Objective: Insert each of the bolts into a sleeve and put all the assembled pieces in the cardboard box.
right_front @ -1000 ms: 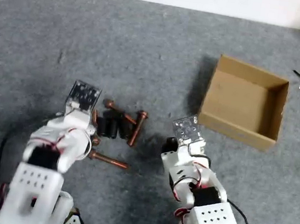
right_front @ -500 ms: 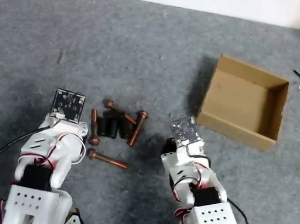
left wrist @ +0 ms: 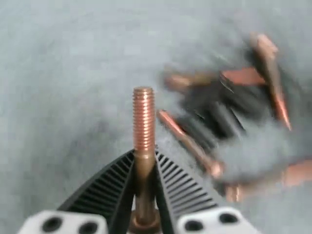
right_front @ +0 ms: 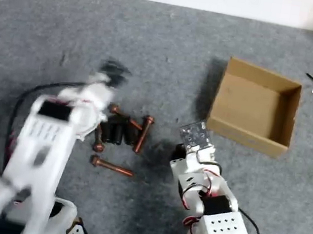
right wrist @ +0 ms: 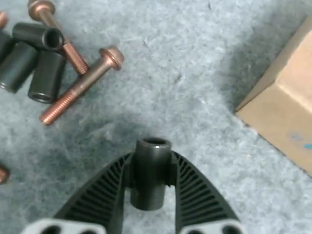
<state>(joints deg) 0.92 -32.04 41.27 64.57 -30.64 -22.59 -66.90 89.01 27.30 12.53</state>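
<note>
Bolts and sleeves at the pick-up stage. One copper-coloured threaded metal bolt [left wrist: 143, 117] is clamped between the fingers of the left claw [left wrist: 145, 155]. Its head sits back near the claw's base and its threaded end projects past the tips. The right claw [right wrist: 151, 157] is clenched on a black cylindrical sleeve [right wrist: 150, 185], whose open bore faces away from the claw.

The heap of loose copper bolts and black sleeves [right_front: 121, 131] lies on the grey carpeted surface [right_front: 171, 49] between the two claws, close to each. One single bolt [right_front: 112, 166] lies apart on the side of the heap nearer the arm bases. The brown cardboard box [right_front: 246, 134] stands open beyond the right claw, on the side away from the left claw.

Compared with half a second ago, the left arm [right_front: 50, 132] has swung up from its low pose beside the heap, so the left claw now rides above the heap's far edge and is blurred by motion. The right arm, the heap and the box have not shifted.
</note>
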